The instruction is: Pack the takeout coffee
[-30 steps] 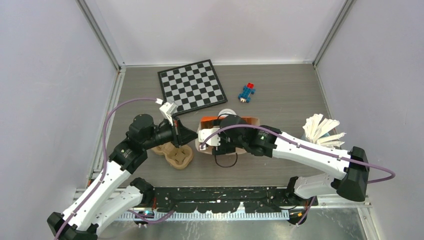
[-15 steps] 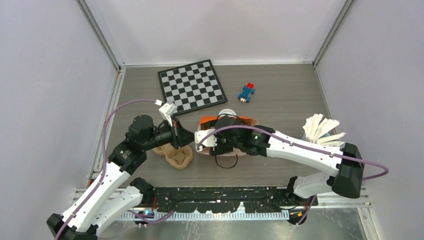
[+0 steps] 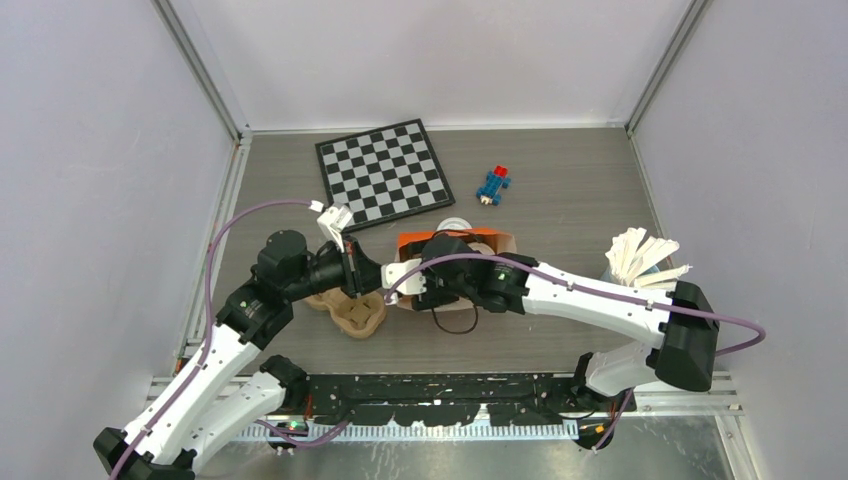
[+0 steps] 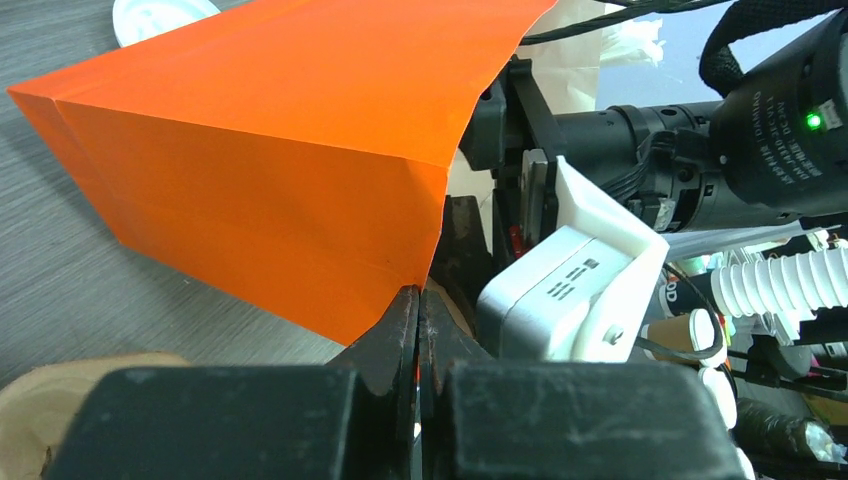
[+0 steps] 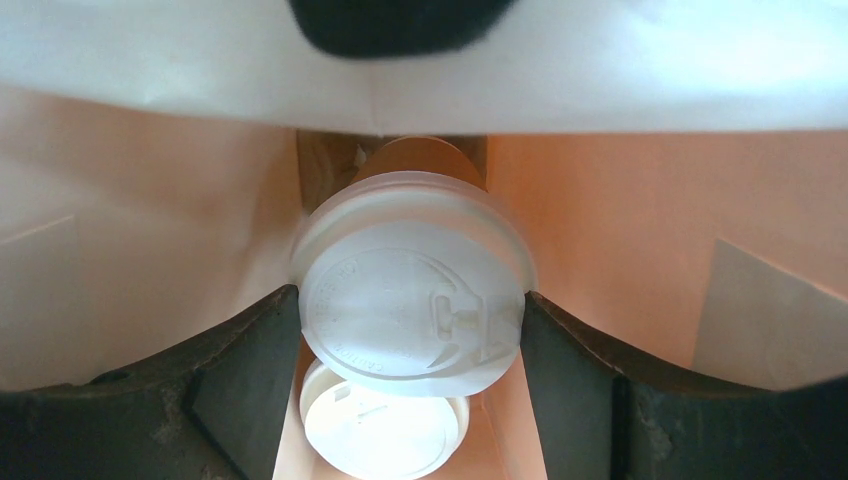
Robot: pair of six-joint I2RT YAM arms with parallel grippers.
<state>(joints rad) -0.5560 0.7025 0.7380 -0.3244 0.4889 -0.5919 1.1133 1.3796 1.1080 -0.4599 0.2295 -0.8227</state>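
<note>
cup [image 5: 410, 285], in right end effector [image 5: 412, 330], inside bag [image 5: 620, 220]

Left hand [image 4: 418, 305] pinched shut; right hand [image 5: 410, 320] spread wide, apparently gripping.

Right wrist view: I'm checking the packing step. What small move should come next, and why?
Probably lower the held cup a little deeper into the orange bag, beside the second cup already there, then release. The right fingers flank its lid, while the left fingers pinch the bag's edge open.
</note>
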